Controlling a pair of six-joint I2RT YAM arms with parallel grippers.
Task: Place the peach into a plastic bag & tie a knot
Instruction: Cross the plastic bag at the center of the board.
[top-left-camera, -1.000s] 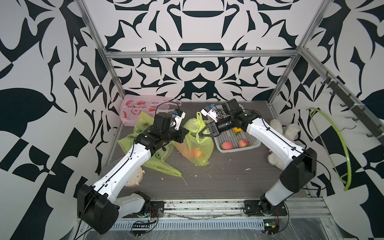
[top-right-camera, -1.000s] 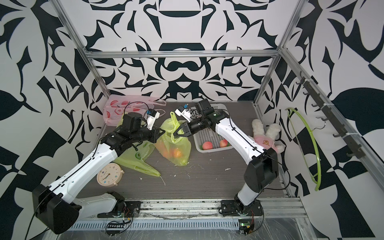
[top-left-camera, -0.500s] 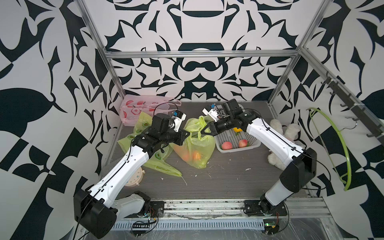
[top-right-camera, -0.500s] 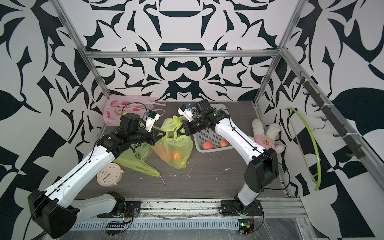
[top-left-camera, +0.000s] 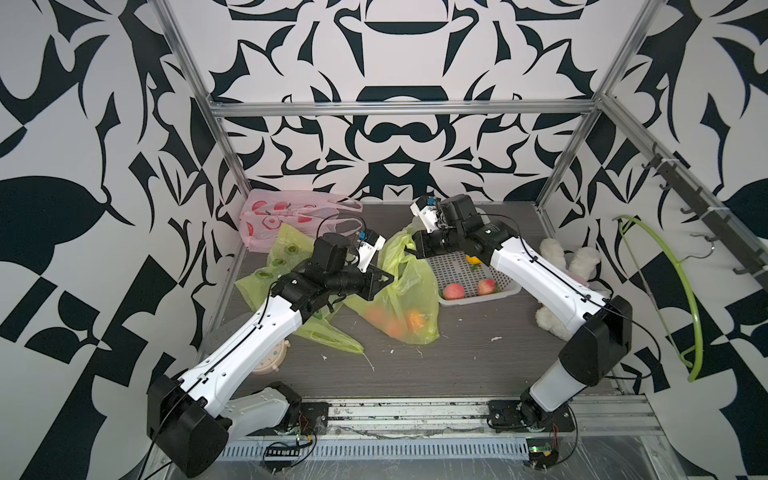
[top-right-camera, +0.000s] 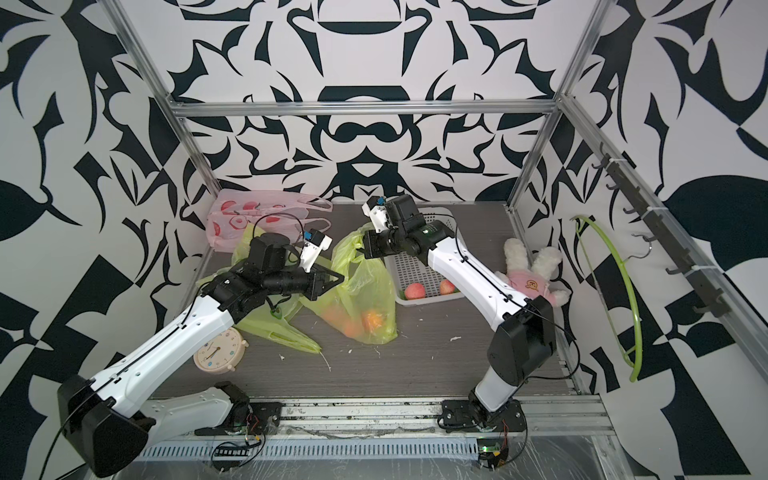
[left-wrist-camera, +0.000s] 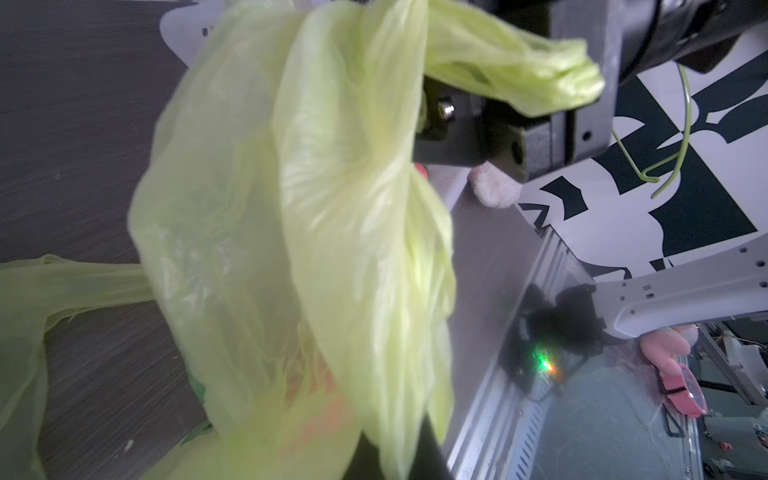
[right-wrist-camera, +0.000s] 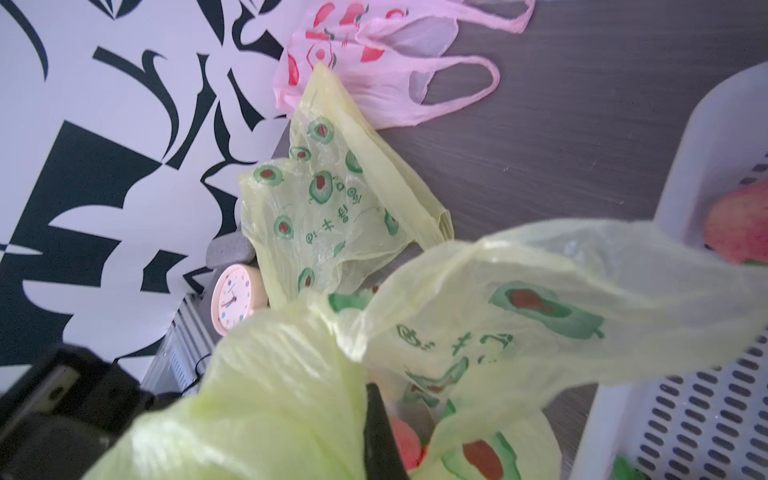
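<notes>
- Handles of the plastic bag (top-left-camera: 409, 286) are raised, one toward each arm, while its bottom rests on the table (top-left-camera: 478, 357).
- The peach (top-left-camera: 390, 326) lies inside the bag at its bottom, beside a brighter orange fruit (top-left-camera: 414, 320) seen through the yellow-green film.
- The left gripper (top-left-camera: 388, 277) is pressed together on the bag's upper edge.
- The right gripper (top-left-camera: 412, 252) pinches the other handle, which pokes out past its closed jaws in the left wrist view.
- A white basket (top-left-camera: 482, 297) just beside the bag holds two more peaches (top-left-camera: 453, 291).
- A second green bag (top-left-camera: 286, 266), a pink bag (top-left-camera: 282, 216) and a clock (top-right-camera: 216, 353) lie near the left arm.
</notes>
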